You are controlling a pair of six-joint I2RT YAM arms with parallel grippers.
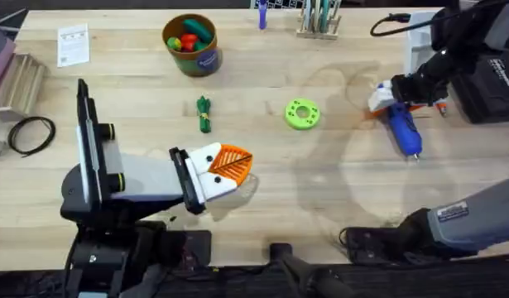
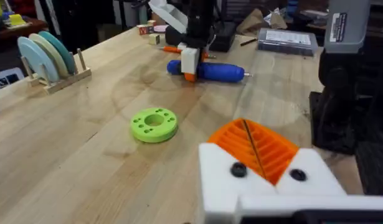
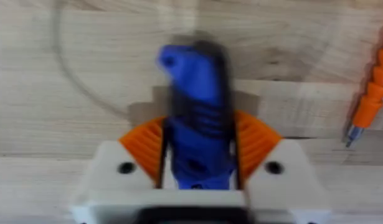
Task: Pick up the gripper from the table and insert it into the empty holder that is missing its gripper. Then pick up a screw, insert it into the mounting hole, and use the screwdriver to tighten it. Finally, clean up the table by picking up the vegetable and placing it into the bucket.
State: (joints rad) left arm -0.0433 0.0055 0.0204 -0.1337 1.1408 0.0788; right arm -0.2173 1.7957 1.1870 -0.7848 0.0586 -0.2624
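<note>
Right gripper (image 3: 197,168) is closing around the chunky bright-blue cylindrical screwdriver (image 1: 403,128) at the table's far right; left gripper (image 1: 232,163) rests near centre, orange pads pressed together. Dark-green bumpy vegetable (image 1: 204,114) lies near the tan bucket (image 1: 193,45).

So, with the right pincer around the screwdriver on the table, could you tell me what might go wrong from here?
1. The right pincer is closing around the screwdriver near one end, so the long free end may sag or swing when lifted.
2. A thin orange tool lies close beside the screwdriver and could get knocked.
3. The left pincer has its orange pads pressed together; carrying the screwdriver over may bump the green disc lying between them.
</note>
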